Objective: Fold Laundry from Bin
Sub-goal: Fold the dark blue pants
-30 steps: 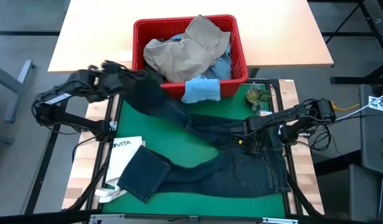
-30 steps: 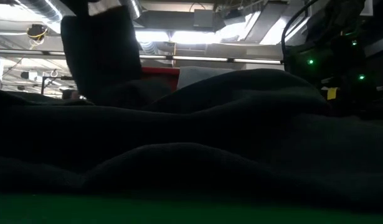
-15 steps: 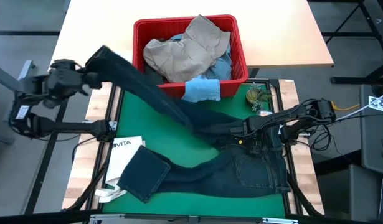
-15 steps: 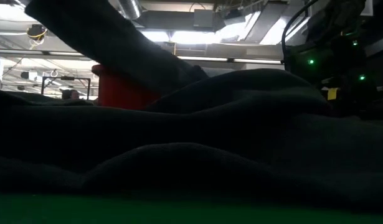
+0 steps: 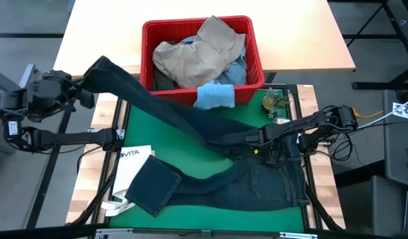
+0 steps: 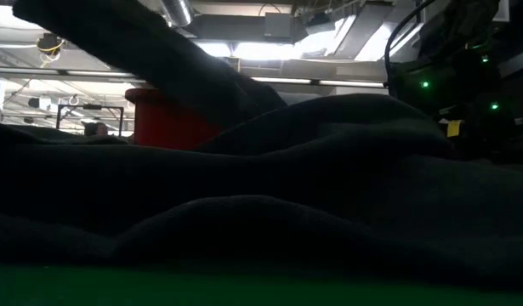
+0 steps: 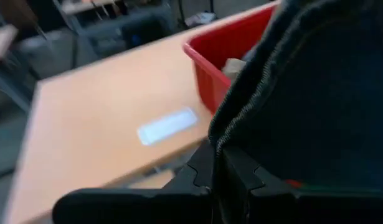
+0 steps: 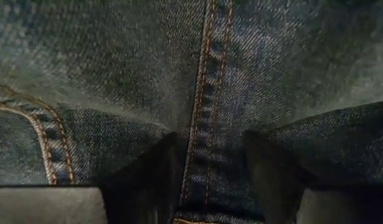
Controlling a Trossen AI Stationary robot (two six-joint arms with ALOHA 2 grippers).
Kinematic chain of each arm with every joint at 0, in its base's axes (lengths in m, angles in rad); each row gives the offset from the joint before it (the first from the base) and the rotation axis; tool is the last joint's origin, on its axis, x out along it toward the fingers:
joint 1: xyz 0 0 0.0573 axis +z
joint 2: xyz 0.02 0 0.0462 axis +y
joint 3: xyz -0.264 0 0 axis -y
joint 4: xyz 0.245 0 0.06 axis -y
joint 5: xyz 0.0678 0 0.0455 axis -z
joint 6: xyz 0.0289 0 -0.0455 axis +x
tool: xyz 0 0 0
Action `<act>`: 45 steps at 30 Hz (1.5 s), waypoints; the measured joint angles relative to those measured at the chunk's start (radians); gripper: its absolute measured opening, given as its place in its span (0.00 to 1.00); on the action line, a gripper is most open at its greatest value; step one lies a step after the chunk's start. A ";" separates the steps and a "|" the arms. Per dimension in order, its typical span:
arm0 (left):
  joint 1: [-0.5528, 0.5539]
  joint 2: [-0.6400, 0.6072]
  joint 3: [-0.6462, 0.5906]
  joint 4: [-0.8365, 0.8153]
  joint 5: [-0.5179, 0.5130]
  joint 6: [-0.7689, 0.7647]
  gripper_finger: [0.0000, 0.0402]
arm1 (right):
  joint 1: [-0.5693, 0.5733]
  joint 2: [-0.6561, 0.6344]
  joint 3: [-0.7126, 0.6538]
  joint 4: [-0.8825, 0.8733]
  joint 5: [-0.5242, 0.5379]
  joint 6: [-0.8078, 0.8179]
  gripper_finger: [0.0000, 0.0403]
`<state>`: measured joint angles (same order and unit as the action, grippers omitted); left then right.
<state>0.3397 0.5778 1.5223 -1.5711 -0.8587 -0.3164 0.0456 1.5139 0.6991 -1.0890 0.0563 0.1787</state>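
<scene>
While the dark navy jeans (image 5: pixel 257 176) lay spread on the green mat (image 5: pixel 190 149), the step in hand looked like straightening one leg before folding. Left gripper (image 5: pixel 76 93) was clamped tight on the hem of that leg (image 5: pixel 144 99), fingers fully closed, holding it raised and out past the mat's edge, level w/ the near corner of the bin (image 5: pixel 202 56). Right gripper (image 5: pixel 267 143) pressed down on the seat seam (image 8: pixel 200 106); its fingers (image 8: pixel 144 180) stood wide apart astride the seam, pinning, not gripping.

Rest of the laundry, incl. tan trousers (image 5: pixel 197 53) and a small light blue cloth (image 5: pixel 213 96), sat in or over the bin, beyond the right fingers.

Next move prob. calls for lowering the held leg flat, parallel to the other leg (image 5: pixel 157 189), w/o dragging the pinned seat.

Room: bare mat lay between the two legs. The white tote bag (image 5: pixel 134 166) sat just beside the folded leg end, below the left fingers' line; the red rim was close to the raised leg, a likely snag. A small green object (image 5: pixel 273 103) sat near the right fingers.
</scene>
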 joint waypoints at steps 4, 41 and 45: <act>0.000 -0.037 0.000 0.000 -0.070 0.098 0.01 | 0.000 0.000 0.000 0.001 0.003 0.000 0.47; 0.001 -0.130 -0.007 0.000 0.330 0.131 0.14 | -0.001 0.000 0.001 0.041 -0.016 -0.079 0.59; 0.000 -0.130 -0.007 0.002 0.313 0.037 0.23 | 0.000 0.000 0.003 0.039 -0.024 -0.080 0.61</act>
<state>0.3401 0.4480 1.5150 -1.5692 -0.5456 -0.2799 0.0452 1.5139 0.7022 -1.0501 0.0321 0.0988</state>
